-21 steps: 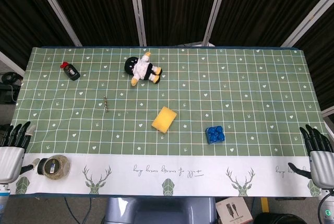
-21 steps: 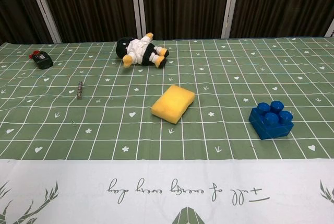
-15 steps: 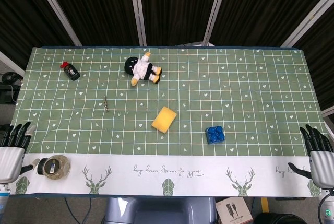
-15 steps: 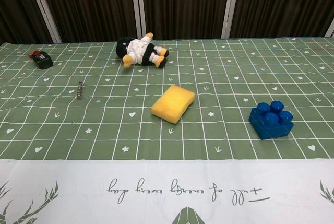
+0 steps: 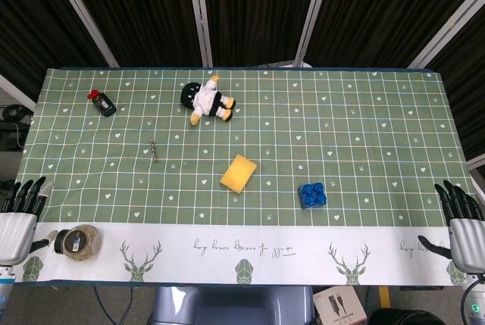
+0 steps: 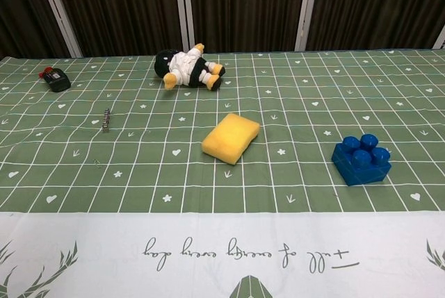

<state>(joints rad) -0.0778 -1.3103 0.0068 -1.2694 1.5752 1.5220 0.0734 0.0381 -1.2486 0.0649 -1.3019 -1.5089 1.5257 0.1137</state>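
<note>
Jar with a black lid: lies on its side on the white border of the surface point(image 5: 364, 135), just beside the left hand's thumb, on its inner side.
Left hand point(image 5: 17, 223): at the near left corner, fingers point(image 5: 23, 195) straight and spread, holding nothing; only the head view shows it.
Black bottle point(image 5: 102, 102): red-capped, well ahead of the left fingers, near the far left edge.
Screw point(image 5: 154, 151): small, ahead and to the right of the jar.
Plush penguin point(image 5: 207, 100): on its side, far centre.
Yellow sponge point(image 5: 239, 173): mid-surface, between both hands.
Blue brick point(image 5: 312, 194): nearer the right fingers, well apart from them.
Right hand point(image 5: 464, 224): near right corner, fingers point(image 5: 455, 198) spread, empty.
</note>
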